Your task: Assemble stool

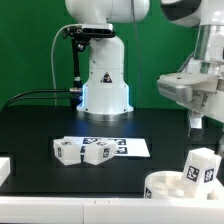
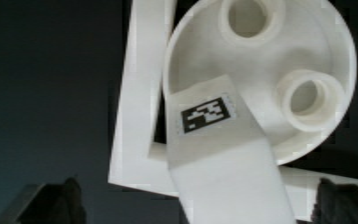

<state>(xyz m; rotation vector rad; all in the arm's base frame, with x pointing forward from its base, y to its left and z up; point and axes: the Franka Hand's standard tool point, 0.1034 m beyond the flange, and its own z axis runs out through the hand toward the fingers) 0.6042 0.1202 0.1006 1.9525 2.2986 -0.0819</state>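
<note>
The round white seat (image 1: 183, 189) lies at the front of the exterior view's right. One chunky white leg (image 1: 201, 168) with a tag stands upright in it. Two more tagged legs (image 1: 81, 150) lie at the middle of the table. My gripper (image 1: 195, 121) hangs just above the standing leg. In the wrist view the seat (image 2: 256, 75) shows two round holes, and the tagged leg (image 2: 220, 150) runs down between my dark fingertips (image 2: 55, 200). My gripper (image 2: 197, 205) is open, with its jaws wide of the leg on both sides and not touching it.
The marker board (image 1: 128, 147) lies flat beside the two loose legs. The robot base (image 1: 103, 80) stands behind it. A white block (image 1: 4, 168) sits at the exterior view's left edge. A long white bar (image 2: 140, 100) runs beside the seat in the wrist view.
</note>
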